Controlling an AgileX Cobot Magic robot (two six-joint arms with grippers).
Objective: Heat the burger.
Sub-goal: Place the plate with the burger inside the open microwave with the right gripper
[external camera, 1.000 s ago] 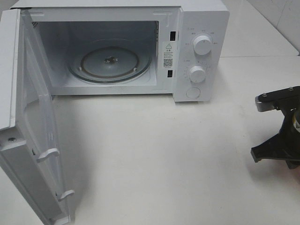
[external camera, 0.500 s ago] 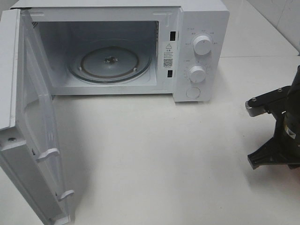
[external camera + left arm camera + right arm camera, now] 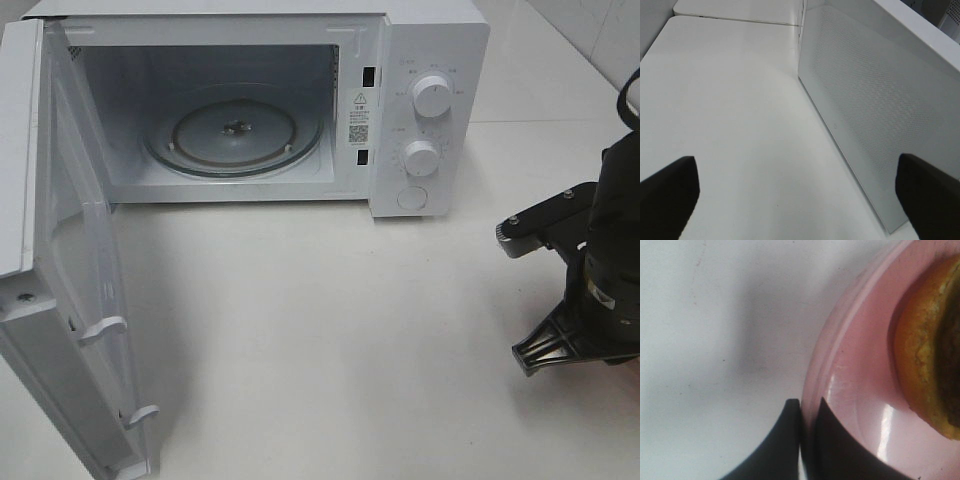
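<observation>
In the right wrist view, the burger shows only its golden-brown bun edge, resting on a round pink plate. My right gripper is shut on that plate's rim, one dark finger on each side. The exterior view shows only the right arm and a sliver of the plate at the right edge of the table; the burger is out of sight there. The microwave stands at the back with its door swung wide open and its glass turntable bare. My left gripper is open beside the door's outer face, holding nothing.
The open door juts out over the table's left front. Two round knobs and a button sit on the microwave's right panel. White tabletop stretches between the microwave and the right arm.
The right arm has come further into the exterior view, shifting left and a little toward the front. The microwave and its door have not moved.
</observation>
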